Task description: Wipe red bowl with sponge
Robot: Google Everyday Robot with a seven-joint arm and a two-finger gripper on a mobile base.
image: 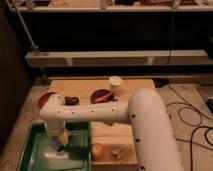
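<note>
The red bowl (45,99) sits at the far left of the wooden table, partly behind my white arm. In the green tray (30,150) at the lower left lies the pale blue sponge (55,147). My gripper (59,140) points down into the tray, right on the sponge. The wrist hides most of the sponge, and contact is unclear.
A darker maroon bowl (102,95) with something orange in it stands mid-table, with a white cup (116,83) behind it. A dark lump (71,100) lies between the bowls. An orange fruit (97,150) and a pale object (120,151) rest near the table's front edge. Cables (192,125) cross the floor at the right.
</note>
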